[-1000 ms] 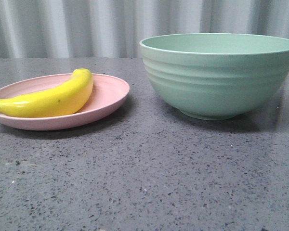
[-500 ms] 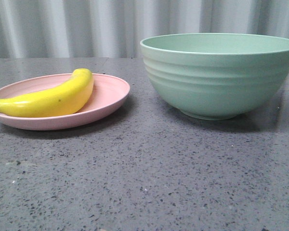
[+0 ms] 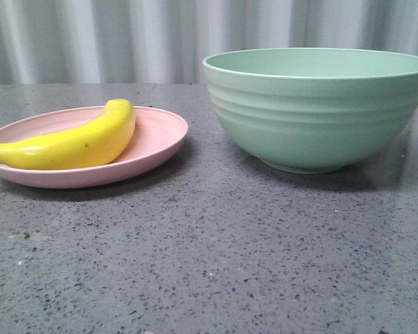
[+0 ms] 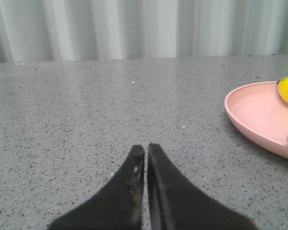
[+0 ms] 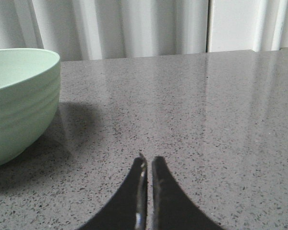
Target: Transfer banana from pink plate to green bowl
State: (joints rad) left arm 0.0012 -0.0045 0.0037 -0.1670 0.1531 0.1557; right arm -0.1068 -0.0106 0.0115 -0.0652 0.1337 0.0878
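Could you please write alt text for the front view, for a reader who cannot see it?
A yellow banana lies on a pink plate at left; a large green bowl stands apart at right on a speckled grey table. No grippers appear.

banana (image 3: 70,142) (yellow) on pink plate (image 3: 157,136); green bowl (image 3: 317,108)

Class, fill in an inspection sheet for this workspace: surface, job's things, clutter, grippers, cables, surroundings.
Surface: grey speckled table, flat.
Job's things: banana lying on pink plate; green bowl upright to the plate's right, apart from it.
Clutter: nothing seen.
Grippers: left gripper shut, holding nothing, beside the plate; right gripper shut, holding nothing, beside the bowl.
Cables: nothing seen.
Surroundings: pale pleated curtain behind the table.
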